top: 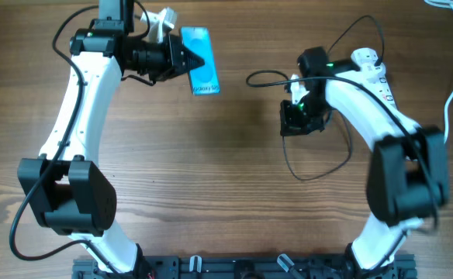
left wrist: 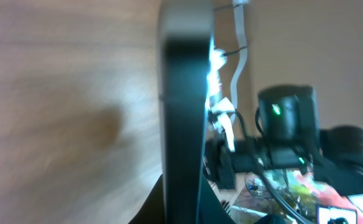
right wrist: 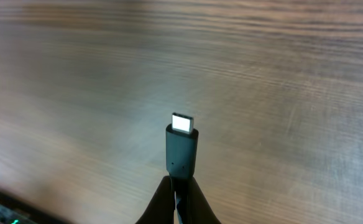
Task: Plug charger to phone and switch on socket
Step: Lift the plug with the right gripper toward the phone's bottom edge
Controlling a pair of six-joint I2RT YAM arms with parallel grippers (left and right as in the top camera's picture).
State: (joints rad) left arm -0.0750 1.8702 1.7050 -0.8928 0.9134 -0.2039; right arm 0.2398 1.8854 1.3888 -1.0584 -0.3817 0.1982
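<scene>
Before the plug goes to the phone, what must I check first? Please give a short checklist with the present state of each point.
1. Phone held firmly by left gripper: ok, shut on it.
2. Plug held by right gripper, metal tip sticking out free: ok.
3. Plug lined up with phone: not ok, they are well apart.
4. Phone port facing the plug: cannot tell, no port shows.
5. Socket switch state: cannot tell, partly hidden and too small.
</scene>
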